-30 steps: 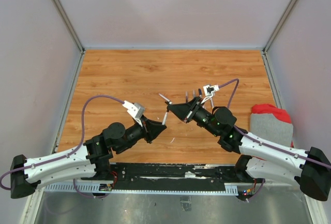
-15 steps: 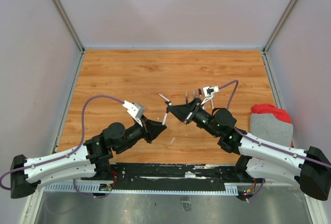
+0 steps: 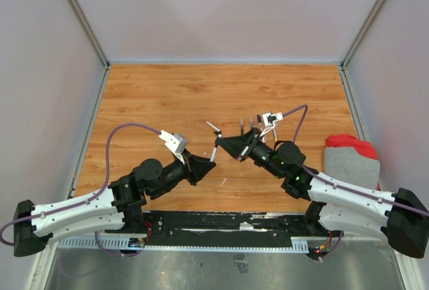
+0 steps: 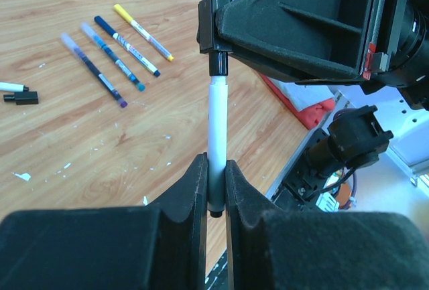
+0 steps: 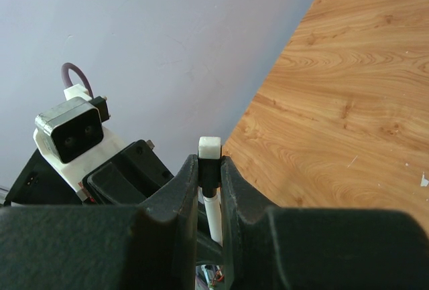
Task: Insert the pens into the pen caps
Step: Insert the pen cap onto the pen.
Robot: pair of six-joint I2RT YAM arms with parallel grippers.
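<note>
Pen ends out of sight
The pen [image 4: 216,122] tip is hidden inside the cap [image 4: 217,62] at 12 o'clock; its lower barrel is partly masked by the left gripper [image 4: 214,164] fingers.

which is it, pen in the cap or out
In: the white pen runs straight into the black cap, no gap showing; fully seated, cannot tell.

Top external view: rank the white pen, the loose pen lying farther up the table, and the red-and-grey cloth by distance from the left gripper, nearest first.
1. The white pen: clamped in the jaws of the left gripper, mid-table.
2. The loose pen: lying on the wood just beyond, toward the far edge.
3. The red-and-grey cloth: well off at the table's right edge.
</note>
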